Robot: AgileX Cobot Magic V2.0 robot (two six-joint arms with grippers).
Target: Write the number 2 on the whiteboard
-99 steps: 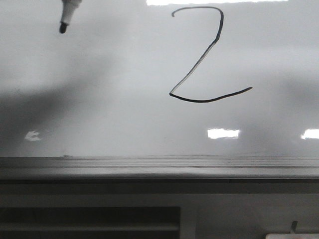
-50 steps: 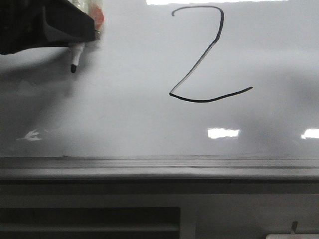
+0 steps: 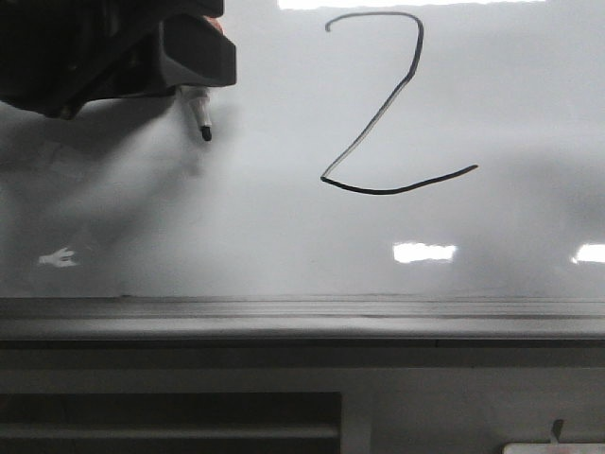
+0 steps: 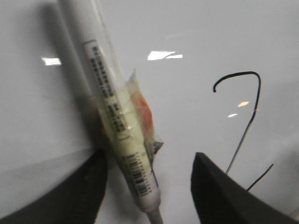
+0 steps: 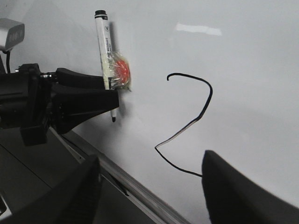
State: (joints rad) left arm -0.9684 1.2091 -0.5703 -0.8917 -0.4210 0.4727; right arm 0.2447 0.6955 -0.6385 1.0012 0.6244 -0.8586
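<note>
The number 2 (image 3: 378, 113) is drawn in thin black line on the whiteboard (image 3: 284, 236); it also shows in the left wrist view (image 4: 247, 107) and the right wrist view (image 5: 191, 121). My left gripper (image 3: 203, 66) is at the upper left and is open around a white marker (image 4: 117, 116) wrapped in yellowish tape. The marker lies against one finger (image 4: 84, 191), with a clear gap to the other, so the jaws stand apart. Its black tip (image 3: 205, 135) points down, left of the 2. My right gripper (image 5: 149, 196) is open and empty, away from the board.
A grey ledge (image 3: 302, 317) runs along the board's lower edge, with a dark slatted panel (image 3: 170, 421) below it. Bright light reflections (image 3: 423, 253) lie on the board. The left arm's dark body (image 5: 28, 107) is left of the 2.
My left gripper has come down and to the right into the front view and is now open around the marker. The tip has moved from the top left toward the 2. The drawn 2 is unchanged.
</note>
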